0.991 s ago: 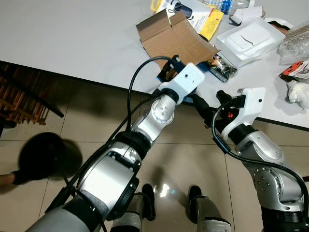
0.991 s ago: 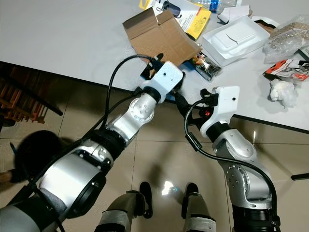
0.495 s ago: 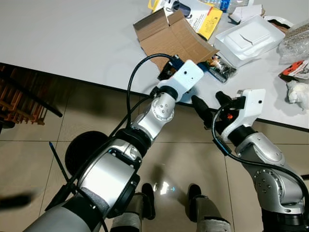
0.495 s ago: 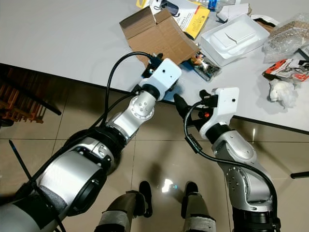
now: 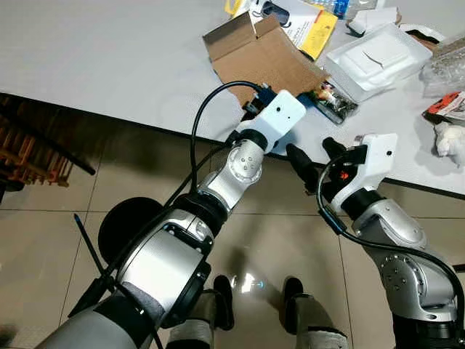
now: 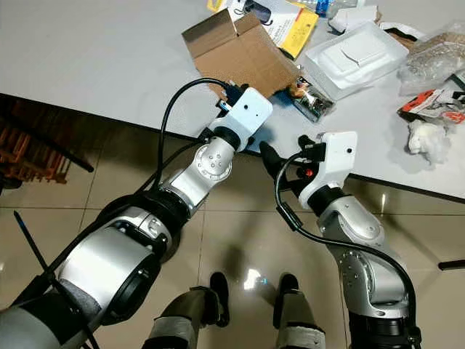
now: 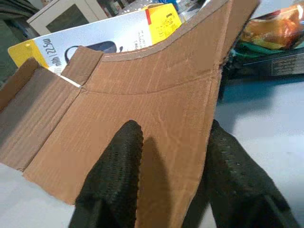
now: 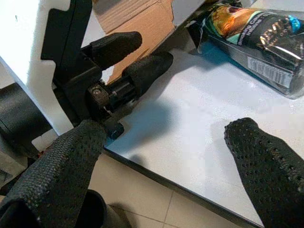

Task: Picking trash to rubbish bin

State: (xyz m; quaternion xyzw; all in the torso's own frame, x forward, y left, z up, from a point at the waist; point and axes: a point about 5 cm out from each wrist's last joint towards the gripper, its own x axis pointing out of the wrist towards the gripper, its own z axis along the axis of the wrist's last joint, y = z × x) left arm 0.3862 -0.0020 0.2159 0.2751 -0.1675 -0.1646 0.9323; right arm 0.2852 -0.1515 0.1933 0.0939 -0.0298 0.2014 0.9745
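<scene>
Item: flattened cardboard box, on the white table near its front edge — pick-up step in hand.

Left tool reaches over the table edge, fingers parted narrowly astride the cardboard's near flap, apparently touching but not yet clamped. Right tool spread wide, empty, just off the edge near a snack packet. Next, likely: close left, lift, carry to the bin.

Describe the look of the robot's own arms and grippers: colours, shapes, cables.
Both arms are silver metal with rounded joints and black collars. Each wrist ends in a white boxy housing. The left gripper and right gripper each have two long black fingers with dimpled pads. Black cables loop outside each arm.
</scene>
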